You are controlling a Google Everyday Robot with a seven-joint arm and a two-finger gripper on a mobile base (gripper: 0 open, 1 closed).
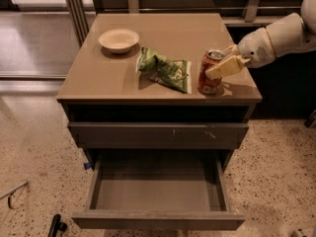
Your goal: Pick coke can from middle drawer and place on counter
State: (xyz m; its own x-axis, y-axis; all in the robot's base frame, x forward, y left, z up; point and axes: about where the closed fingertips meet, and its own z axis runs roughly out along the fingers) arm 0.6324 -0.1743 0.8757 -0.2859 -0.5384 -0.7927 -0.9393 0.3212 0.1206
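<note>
The red coke can (pixel 206 84) stands upright on the tan counter (pixel 173 31), near its right front corner. My gripper (pixel 217 62) reaches in from the right and is shut on the coke can, with one pale finger (pixel 224 67) across the can's front and the other behind its silver top. The middle drawer (pixel 155 189) is pulled fully open below, and its grey floor holds nothing.
A green snack bag (pixel 165 69) lies just left of the can. A pale round bowl (pixel 118 39) sits at the counter's back left. The closed drawer front with scratch marks (pixel 158 132) is above the open drawer. Speckled floor lies around the cabinet.
</note>
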